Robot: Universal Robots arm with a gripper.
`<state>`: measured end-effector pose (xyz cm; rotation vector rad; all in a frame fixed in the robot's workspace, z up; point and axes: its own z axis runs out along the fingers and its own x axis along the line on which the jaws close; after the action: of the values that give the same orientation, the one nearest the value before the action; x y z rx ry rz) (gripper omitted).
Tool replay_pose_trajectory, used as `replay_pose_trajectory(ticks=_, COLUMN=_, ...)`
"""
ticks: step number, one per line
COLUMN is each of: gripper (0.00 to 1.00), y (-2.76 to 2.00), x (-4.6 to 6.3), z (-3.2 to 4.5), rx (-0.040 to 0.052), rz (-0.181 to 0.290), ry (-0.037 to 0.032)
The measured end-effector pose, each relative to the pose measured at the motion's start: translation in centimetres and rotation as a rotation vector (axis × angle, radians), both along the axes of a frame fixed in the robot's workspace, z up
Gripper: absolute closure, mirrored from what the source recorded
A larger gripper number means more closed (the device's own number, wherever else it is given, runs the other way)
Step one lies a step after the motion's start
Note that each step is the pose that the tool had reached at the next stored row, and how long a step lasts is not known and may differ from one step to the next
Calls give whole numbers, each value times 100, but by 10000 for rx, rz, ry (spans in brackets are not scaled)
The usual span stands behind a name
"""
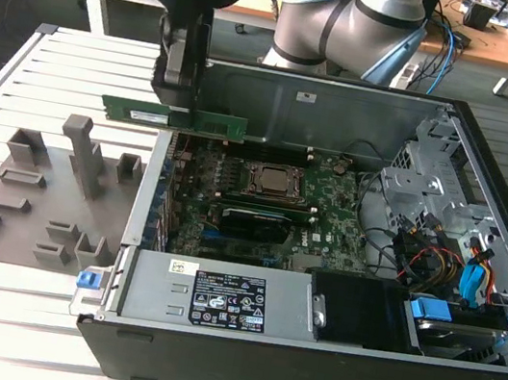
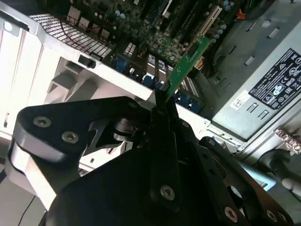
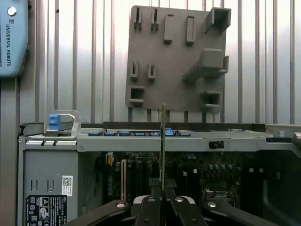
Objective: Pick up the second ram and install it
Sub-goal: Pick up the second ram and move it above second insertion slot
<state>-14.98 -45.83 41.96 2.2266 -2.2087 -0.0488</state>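
grey plastic comes first at the left of the exterior view: the holder plate [image 1: 36, 212] with its blocks lies on the slatted table [image 1: 20, 307], and none of its slots that can be seen carries a green stick. judged from that, the pick-up half of the job is done.

just right of the plate, in the upper left-centre of the frame, the gripper [image 1: 173, 103] hangs from a thick black wrist and is clenched on the second ram [image 1: 173, 118]. the stick is held level, long edge down, in the air near the case's left wall and clear of everything below it. in the first wrist view the ram [image 3: 162, 141] is seen edge-on as a thin upright line rising from between the closed fingers [image 3: 153, 200], with the holder plate [image 3: 174, 66] beyond it in the upper middle of the frame. in the second wrist view the ram [image 2: 186, 63] sticks out from the gripper [image 2: 160, 101] toward the upper right, over the board.

further right, the open computer case [image 1: 300, 90] fills the middle of the exterior view, with the motherboard [image 1: 326, 226] and its cpu socket [image 1: 273, 182] inside and the power supply [image 1: 217, 296] along the lower edge. the ram touches none of these, so the install half looks undone; i cannot tell which slot it is meant for.

at the top centre-right, the silver arm [image 1: 350, 21] bends behind the case's back wall, reaching leftward so the wrist points straight down.
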Motion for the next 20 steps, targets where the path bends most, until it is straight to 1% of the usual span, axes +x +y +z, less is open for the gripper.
replay_pose_trajectory(ticks=1, gripper=86, y=0, x=18, z=0, rx=-1, rz=1, ry=0)
replay_pose_trajectory(ticks=4, gripper=86, y=4, x=185, z=-1, rx=0, rz=0, ry=0)
replay_pose_trajectory(ticks=7, gripper=86, y=9, x=328, z=-1, rx=-1, rz=0, ry=0)
replay_pose_trajectory(ticks=12, gripper=86, y=33, x=580, z=-5, rx=0, rz=2, ry=0)
replay_pose_trajectory(ticks=13, gripper=86, y=40, x=675, z=-10, rx=207, rz=-11, ry=1)
replay_pose_trajectory(ticks=14, gripper=86, y=40, x=704, z=-16, rx=355, rz=-24, ry=3)
replay_pose_trajectory(ticks=15, gripper=86, y=88, x=785, z=-77, rx=388, rz=-62, ry=32)
replay_pose_trajectory(ticks=16, gripper=86, y=119, x=819, z=-103, rx=387, rz=-69, ry=47)
replay_pose_trajectory(ticks=17, gripper=86, y=159, x=864, z=-122, rx=389, rz=-69, ry=58)
replay_pose_trajectory(ticks=18, gripper=86, y=202, x=933, z=-136, rx=387, rz=-68, ry=70)
replay_pose_trajectory(ticks=19, gripper=86, y=258, x=1036, z=-152, rx=389, rz=-70, ry=83)
replay_pose_trajectory(ticks=20, gripper=86, y=282, x=1088, z=-159, rx=388, rz=-69, ry=88)
